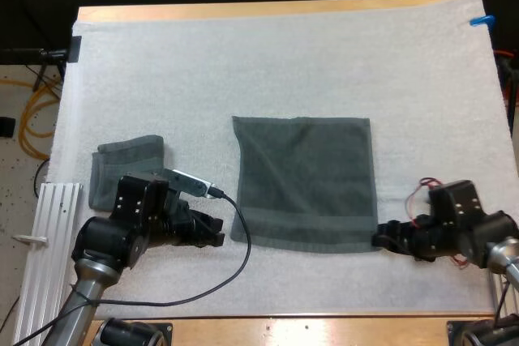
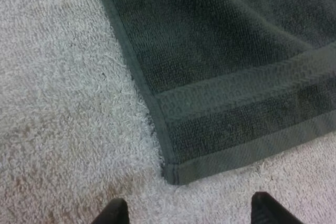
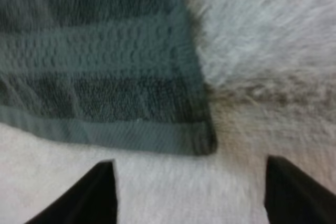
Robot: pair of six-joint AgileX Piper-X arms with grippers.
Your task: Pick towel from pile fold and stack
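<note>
High view: a folded towel (image 1: pixel 126 169) sits at the left of the mat (image 1: pixel 243 62), the flat towel (image 1: pixel 304 182) mid-mat, with my left hand (image 1: pixel 212 232) and right hand (image 1: pixel 383 239) at its near corners. Left wrist view: fingers (image 2: pixel 113 212) apart, corner just ahead. Right wrist view: fingers apart, gripping nothing. I'd say this fold hasn't started yet.

The left arm (image 1: pixel 97 257) comes in from the lower left with its elbow bent, and its wrist is turned so the left gripper (image 1: pixel 217 234) points to the right, held well above the table. Its two black fingers (image 2: pixel 113 212) stand apart with nothing between them. The right arm (image 1: pixel 486 241) reaches in from the right edge, the right gripper (image 1: pixel 379 239) pointing left, held low, its fingers (image 3: pixel 97 195) spread wide and empty
</note>
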